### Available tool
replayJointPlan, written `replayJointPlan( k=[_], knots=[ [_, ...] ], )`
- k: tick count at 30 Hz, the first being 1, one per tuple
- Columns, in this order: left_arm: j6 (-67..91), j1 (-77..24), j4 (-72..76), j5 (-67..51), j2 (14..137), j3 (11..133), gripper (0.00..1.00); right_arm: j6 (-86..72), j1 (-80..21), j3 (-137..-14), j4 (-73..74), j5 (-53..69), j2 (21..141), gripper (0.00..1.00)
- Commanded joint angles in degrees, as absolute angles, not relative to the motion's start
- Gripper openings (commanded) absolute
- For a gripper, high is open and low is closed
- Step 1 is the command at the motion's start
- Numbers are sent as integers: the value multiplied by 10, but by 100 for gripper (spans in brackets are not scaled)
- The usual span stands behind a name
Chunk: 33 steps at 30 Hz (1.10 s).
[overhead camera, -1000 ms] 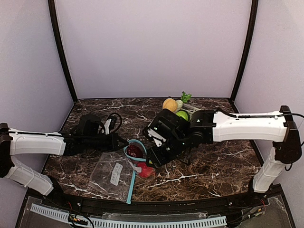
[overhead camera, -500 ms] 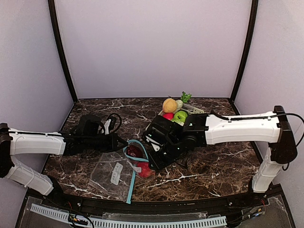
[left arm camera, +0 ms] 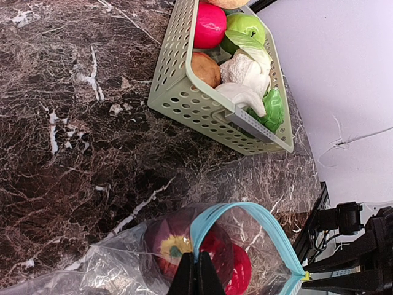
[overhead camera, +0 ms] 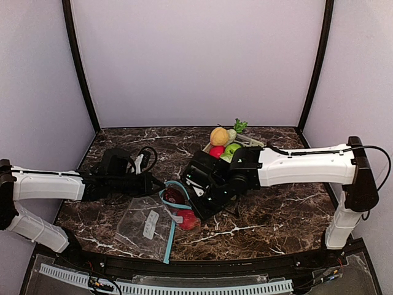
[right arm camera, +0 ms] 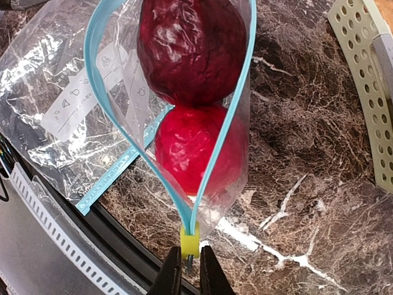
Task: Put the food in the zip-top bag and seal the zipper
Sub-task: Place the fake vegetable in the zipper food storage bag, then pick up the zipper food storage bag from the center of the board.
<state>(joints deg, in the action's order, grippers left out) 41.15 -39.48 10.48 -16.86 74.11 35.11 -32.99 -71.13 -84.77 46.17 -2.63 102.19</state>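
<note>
Right gripper (right arm camera: 189, 263) has narrowed onto yellow slider (right arm camera: 190, 243), probably gripping. Left gripper (left arm camera: 196, 270) pinches zip-top bag (right arm camera: 73, 80) rim. Sealing comes next.

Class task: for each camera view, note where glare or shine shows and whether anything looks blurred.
Top external: even light, sharp, little glare. Left wrist: white highlights on the glossy pink toy fruit. Right wrist: glints across the crinkled clear zip-top bag; no evident blur.

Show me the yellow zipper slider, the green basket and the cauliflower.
yellow zipper slider (right arm camera: 190, 241): right wrist view, its middle.
green basket (left arm camera: 175, 74): left wrist view, perforated side wall.
cauliflower (left arm camera: 245, 72): left wrist view, white head.
</note>
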Motion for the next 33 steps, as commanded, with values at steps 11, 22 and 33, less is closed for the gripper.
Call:
replayJointPlan(
  k=[11, 22, 33],
  knots=[
    [426, -393, 77, -177, 754, 364, 30, -318, -726, -866, 475, -58, 1034, 0],
    [437, -400, 81, -187, 781, 373, 70, -312, -731, -866, 474, -69, 1035, 0],
    [437, -417, 48, -153, 816, 398, 77, -312, -732, -865, 473, -71, 1034, 0]
  ],
)
